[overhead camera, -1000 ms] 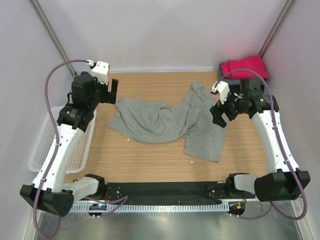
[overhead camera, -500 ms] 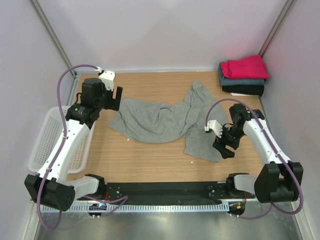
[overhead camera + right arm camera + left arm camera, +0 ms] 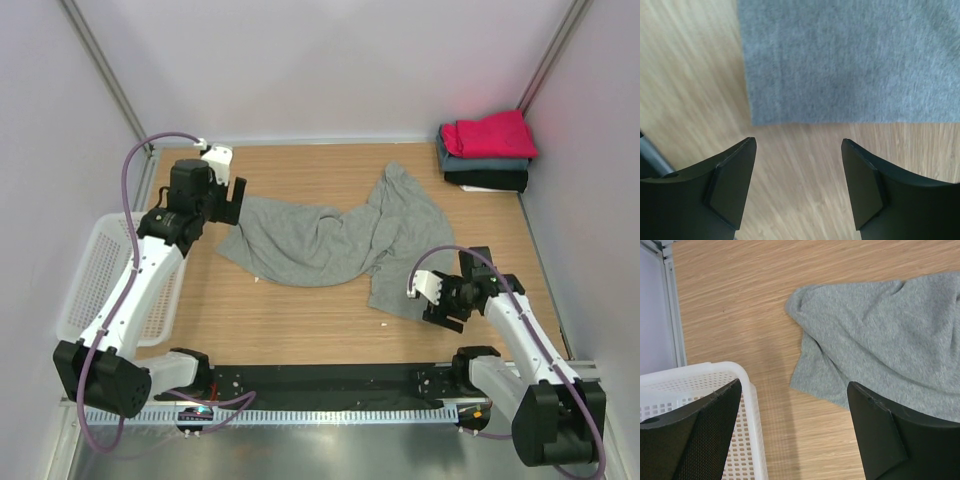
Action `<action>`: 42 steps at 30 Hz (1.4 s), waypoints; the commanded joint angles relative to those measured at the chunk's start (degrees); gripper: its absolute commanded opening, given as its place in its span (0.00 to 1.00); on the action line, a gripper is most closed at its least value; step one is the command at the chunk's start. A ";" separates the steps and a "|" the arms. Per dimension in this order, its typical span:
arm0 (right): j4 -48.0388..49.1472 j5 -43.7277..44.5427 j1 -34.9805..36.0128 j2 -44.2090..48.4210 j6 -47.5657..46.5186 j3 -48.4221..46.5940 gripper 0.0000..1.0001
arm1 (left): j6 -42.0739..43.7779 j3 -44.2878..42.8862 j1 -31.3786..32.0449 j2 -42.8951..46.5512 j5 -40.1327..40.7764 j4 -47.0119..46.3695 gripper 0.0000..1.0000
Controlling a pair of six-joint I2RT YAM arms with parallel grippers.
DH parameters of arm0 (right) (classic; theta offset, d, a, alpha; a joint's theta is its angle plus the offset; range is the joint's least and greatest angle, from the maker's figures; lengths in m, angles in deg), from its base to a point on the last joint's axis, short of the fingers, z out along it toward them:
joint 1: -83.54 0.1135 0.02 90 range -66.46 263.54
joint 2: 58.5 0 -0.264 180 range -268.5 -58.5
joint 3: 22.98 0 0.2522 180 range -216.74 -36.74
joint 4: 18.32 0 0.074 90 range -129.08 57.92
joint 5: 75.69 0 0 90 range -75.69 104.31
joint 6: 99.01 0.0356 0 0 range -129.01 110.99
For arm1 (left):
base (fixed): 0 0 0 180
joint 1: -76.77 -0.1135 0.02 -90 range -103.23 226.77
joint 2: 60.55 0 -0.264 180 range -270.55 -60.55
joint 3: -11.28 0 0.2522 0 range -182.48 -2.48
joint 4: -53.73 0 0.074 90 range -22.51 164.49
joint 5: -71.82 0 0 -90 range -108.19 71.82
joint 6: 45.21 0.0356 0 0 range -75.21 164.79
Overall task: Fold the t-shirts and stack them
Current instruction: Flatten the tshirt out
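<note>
Hovering by the grey tee (image 3: 850,60): right claw (image 3: 799,150) (agape).

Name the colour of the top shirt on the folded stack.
The top shirt is magenta-red; the top external view shows it best.

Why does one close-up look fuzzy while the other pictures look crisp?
Right wrist view: the grey t-shirt and the wood grain look smeared, worst at the left, while the black fingers look crisp, so probably motion blur. Left wrist view: sharp cloth and grain, a soft shadow beside the basket. Top view: sharp, evenly lit.
</note>
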 commanded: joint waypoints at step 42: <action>9.95 -5.80 1.01 -0.49 -10.92 6.94 0.77 | -0.18 1.28 0.02 -0.69 2.41 -4.63 0.88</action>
